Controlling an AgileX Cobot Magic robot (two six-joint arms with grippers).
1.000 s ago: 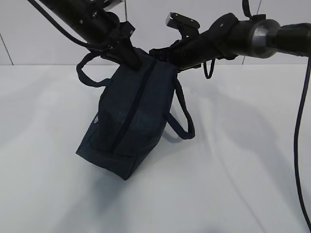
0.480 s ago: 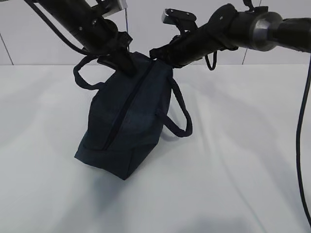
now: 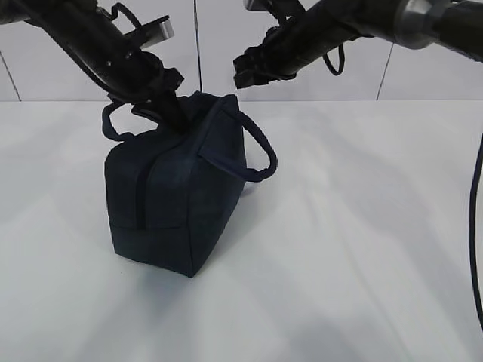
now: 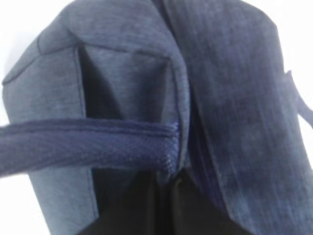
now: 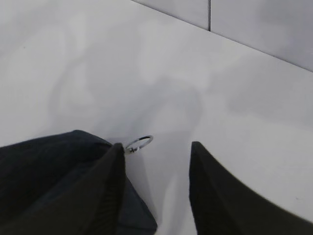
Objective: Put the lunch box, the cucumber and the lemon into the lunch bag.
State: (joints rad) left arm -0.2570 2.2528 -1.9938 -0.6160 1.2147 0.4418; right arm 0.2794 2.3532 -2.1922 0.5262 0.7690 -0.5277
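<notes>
The dark navy lunch bag (image 3: 177, 204) stands upright on the white table, its zipper line running down the near end. My left gripper (image 3: 175, 113) is shut on the fabric at the bag's top edge, beside a loop handle (image 3: 256, 154). In the left wrist view my left gripper (image 4: 168, 178) pinches the seam where a handle strap (image 4: 88, 142) is sewn on. My right gripper (image 3: 245, 72) hangs open above the bag's far top corner, holding nothing. Through its jaws I see the silver ring pull (image 5: 138, 143) and a corner of the bag (image 5: 139, 220). The lunch box, cucumber and lemon are out of view.
White tabletop (image 3: 362, 249) stretches to the right and in front of the bag, with a tiled wall (image 3: 423, 75) behind it. A black cable (image 3: 477, 211) hangs down along the right edge of the exterior view.
The right gripper has opened, let go of the bag's top and risen. The bag has swung from a tilt to standing upright, and the left arm has shifted left with it.
</notes>
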